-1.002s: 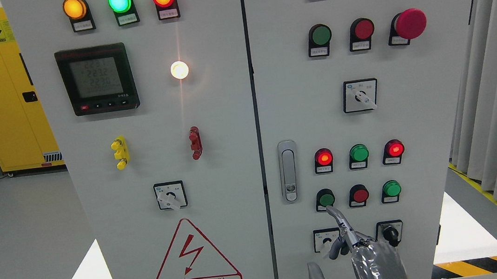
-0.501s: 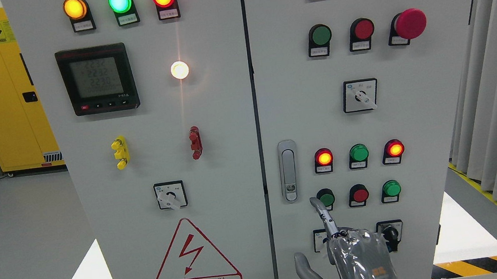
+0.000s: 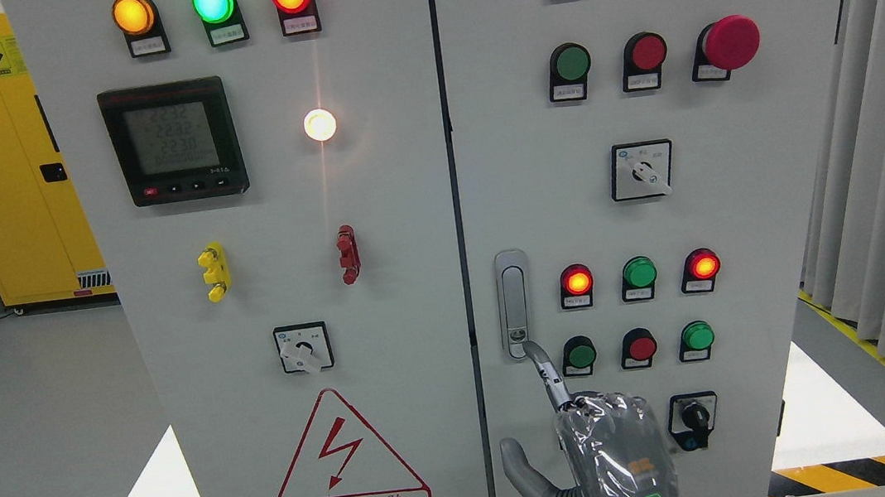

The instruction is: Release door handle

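the right hand (image 3: 599, 456) comes up from the bottom edge in front of the cabinet's right door (image 3: 749, 230). its forefinger (image 3: 544, 370) is stretched out, tip just at the lower end of the door handle (image 3: 514, 304); the other fingers are curled in and the thumb sticks out to the left, so nothing is grasped. the handle sits upright near the door's left edge, about halfway down, beside a red lamp (image 3: 577, 281).
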Tool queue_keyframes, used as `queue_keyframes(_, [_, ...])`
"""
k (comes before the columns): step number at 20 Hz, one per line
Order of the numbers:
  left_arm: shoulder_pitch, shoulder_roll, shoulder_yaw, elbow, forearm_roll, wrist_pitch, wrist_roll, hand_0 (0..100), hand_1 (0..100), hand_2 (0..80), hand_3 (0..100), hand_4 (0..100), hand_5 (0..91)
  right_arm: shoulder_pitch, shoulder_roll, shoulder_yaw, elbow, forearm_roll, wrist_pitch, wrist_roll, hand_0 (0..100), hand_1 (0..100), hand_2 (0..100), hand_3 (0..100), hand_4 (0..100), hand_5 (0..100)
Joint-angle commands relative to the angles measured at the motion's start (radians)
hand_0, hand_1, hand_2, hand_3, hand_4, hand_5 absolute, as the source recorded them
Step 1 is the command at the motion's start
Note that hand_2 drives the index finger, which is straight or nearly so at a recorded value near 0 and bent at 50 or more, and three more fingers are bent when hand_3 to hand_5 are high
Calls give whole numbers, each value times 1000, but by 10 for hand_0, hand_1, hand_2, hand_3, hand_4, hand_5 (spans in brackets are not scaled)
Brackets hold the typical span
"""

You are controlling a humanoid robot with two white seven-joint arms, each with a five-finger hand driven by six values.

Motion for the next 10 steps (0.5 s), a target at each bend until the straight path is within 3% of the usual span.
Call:
queue_keyframes(1, [0, 0, 0, -12, 0, 0, 0, 120, 556, 0, 0, 0, 0, -19, 17, 8, 74, 9, 6, -2, 475, 423, 0, 1000, 1000, 1000])
queue_keyframes(10, [0, 0, 0, -12, 0, 0, 0, 120, 556, 0, 0, 0, 0, -42, 22, -19, 102, 3, 6, -4, 477, 421, 0, 1000, 1000, 1000])
